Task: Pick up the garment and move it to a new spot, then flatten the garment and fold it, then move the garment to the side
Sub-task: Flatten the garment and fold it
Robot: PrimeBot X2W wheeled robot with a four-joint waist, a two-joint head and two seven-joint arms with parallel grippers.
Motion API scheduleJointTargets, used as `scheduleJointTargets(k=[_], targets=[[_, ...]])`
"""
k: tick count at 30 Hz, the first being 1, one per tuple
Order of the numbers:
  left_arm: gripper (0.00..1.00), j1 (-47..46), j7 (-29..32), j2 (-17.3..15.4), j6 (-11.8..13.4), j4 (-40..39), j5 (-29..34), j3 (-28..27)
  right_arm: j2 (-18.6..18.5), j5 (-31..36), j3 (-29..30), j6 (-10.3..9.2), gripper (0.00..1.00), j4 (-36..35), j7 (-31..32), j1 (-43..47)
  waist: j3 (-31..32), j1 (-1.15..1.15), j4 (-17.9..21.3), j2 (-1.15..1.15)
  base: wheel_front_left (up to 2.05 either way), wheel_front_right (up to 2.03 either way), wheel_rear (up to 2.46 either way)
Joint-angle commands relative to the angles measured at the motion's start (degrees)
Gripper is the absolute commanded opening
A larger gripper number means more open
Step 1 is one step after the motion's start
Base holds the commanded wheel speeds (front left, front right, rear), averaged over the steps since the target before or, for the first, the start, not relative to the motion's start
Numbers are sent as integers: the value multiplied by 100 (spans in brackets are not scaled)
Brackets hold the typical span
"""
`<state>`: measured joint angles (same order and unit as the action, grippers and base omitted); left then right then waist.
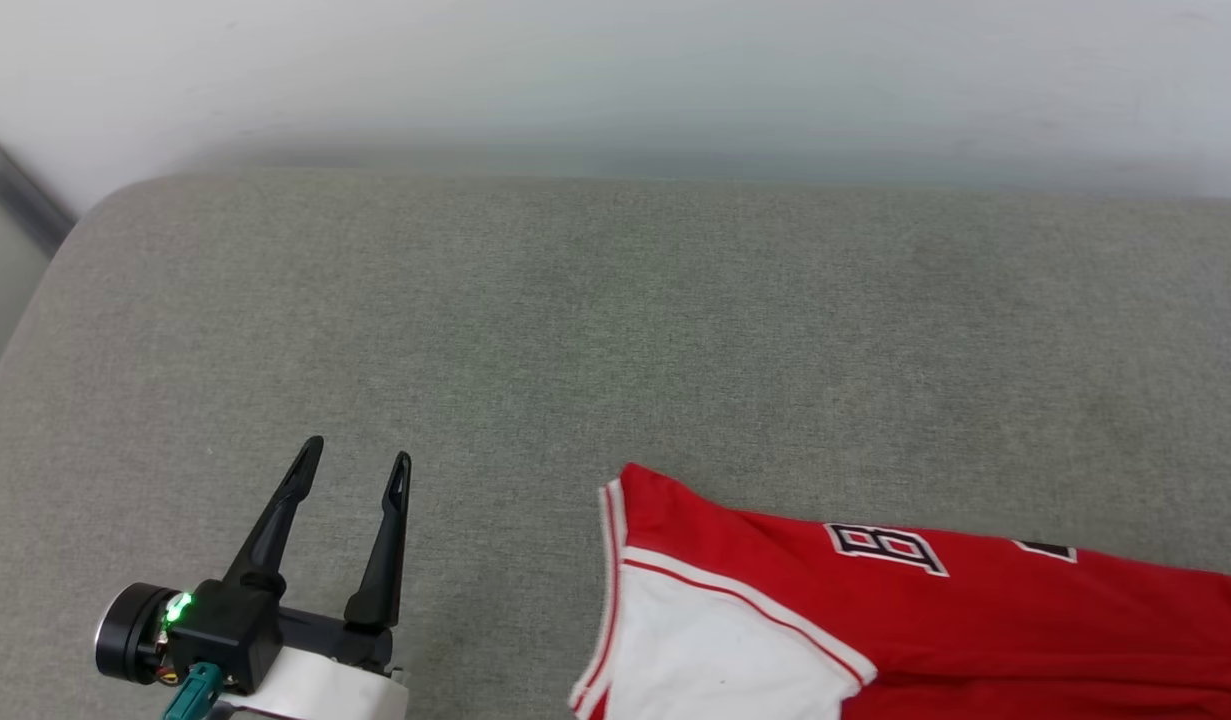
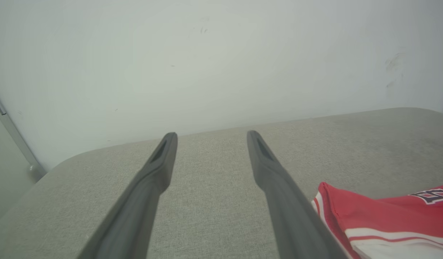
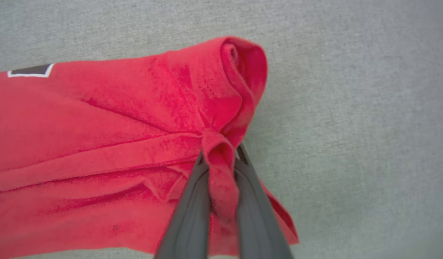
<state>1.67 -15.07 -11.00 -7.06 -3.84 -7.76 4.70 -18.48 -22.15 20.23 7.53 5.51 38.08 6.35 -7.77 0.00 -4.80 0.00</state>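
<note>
Pinching a puckered fold of the bright red jersey shirt (image 3: 99,118), white-sleeved with striped trim, our right gripper (image 3: 221,156) is clenched; lower left, our left gripper (image 1: 358,455) stands released.

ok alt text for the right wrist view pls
The right gripper pinches a bunched fold of the red garment between its two dark fingers. The garment lies rumpled on a grey fabric surface, with a corner of black-and-white lettering at the left edge.

Head looks down; left wrist low, facing wall (image 2: 207,54); right wrist close over garment (image 3: 99,126) — shared by all.
</note>
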Motion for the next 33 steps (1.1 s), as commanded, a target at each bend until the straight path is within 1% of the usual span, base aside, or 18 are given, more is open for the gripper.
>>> scheduleJointTargets(k=[1, 3, 6, 9, 12, 18, 22, 24, 26, 28, 33], targets=[[100, 26, -12, 12, -11, -31, 23, -32, -40, -36, 100, -7, 0, 72, -7, -23, 5, 0, 17, 0, 0, 0, 0], [100, 33, -12, 27, -20, -48, 33, -39, -86, -145, 192, -6, 0, 162, 28, -71, 16, 0, 30, 0, 0, 0, 0], [100, 35, -12, 40, -28, -49, 56, -3, -186, -258, 84, -6, 0, 85, 122, 1, 32, 0, 35, 0, 0, 0, 0], [100, 45, -12, 48, -26, -50, 53, 15, -154, -415, -89, -6, 0, -174, 222, 110, 86, 0, 25, 0, 0, 0, 0], [100, 91, -12, 77, -31, -57, 45, 2, -126, -370, -363, -6, 0, -588, 383, 283, 148, 0, -8, 0, 0, 0, 0], [100, 132, -12, 160, -34, -86, 40, -1, 231, -576, -1031, -6, 0, -1665, 1043, 549, 240, 0, -101, 0, 0, 0, 0], [100, 161, -12, 190, -37, -81, 33, -22, 539, -730, -1522, -6, 0, -2143, 1431, 497, 272, 0, -154, 0, 0, 0, 0], [100, 146, -12, 241, -38, -84, -30, -49, 691, -820, -1776, -6, 0, -2251, 1598, 386, 255, 0, -184, 0, 0, 0, 0], [100, 63, -12, 310, -39, -157, -132, -81, 765, -871, -2038, -6, 0, -2308, 1735, 192, 209, 0, -212, 0, 0, 0, 0], [100, 11, -12, 250, -39, -193, -116, -26, 839, -915, -2292, -6, 0, -2272, 1856, -10, 180, 0, -253, 0, 0, 0, 0], [100, -116, -12, 123, -40, -179, -130, 77, 1223, -1054, -2795, -6, 0, -2100, 2123, -603, 115, 0, -367, 0, 0, 0, 0]])
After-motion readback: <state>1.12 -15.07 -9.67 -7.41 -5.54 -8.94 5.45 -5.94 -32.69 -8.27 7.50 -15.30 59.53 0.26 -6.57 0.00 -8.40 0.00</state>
